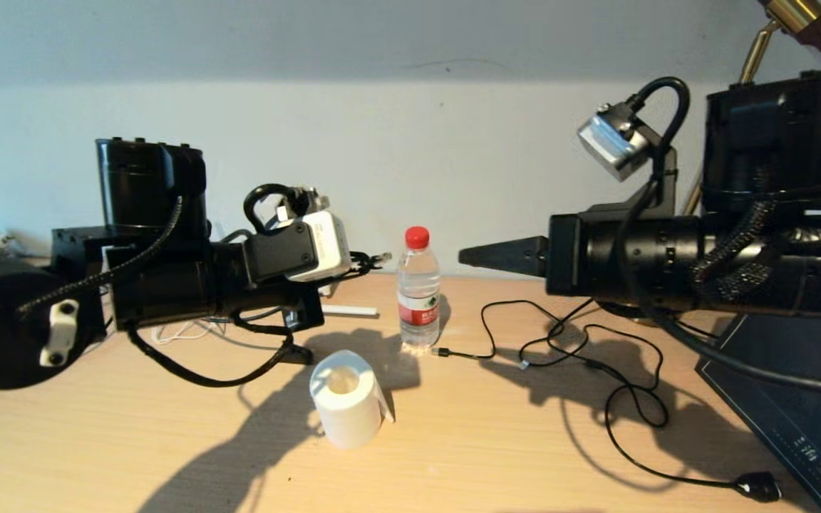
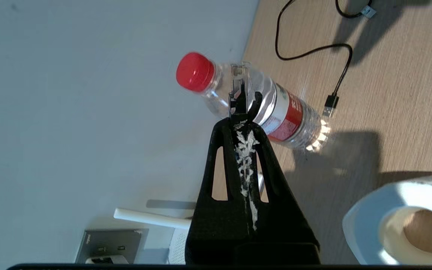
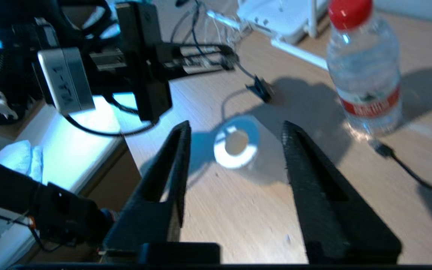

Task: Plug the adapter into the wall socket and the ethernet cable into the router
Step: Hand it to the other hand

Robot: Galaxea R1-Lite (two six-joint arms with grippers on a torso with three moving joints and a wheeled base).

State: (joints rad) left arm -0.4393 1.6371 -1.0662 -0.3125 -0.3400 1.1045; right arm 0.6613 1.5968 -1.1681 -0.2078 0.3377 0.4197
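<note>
My left gripper is shut on the ethernet cable's black boot, and its clear clip connector sticks out past the tips towards the water bottle. The white router lies by the wall behind that arm, one antenna flat on the desk. The grey wall socket is next to it; a white block sits at its edge, and I cannot tell if it is the adapter. My right gripper hangs open and empty above the desk, right of the bottle.
A red-capped water bottle stands mid-desk between the grippers. A white tissue roll stands in front of it. A thin black cord with a black plug winds over the right side, beside a dark mat.
</note>
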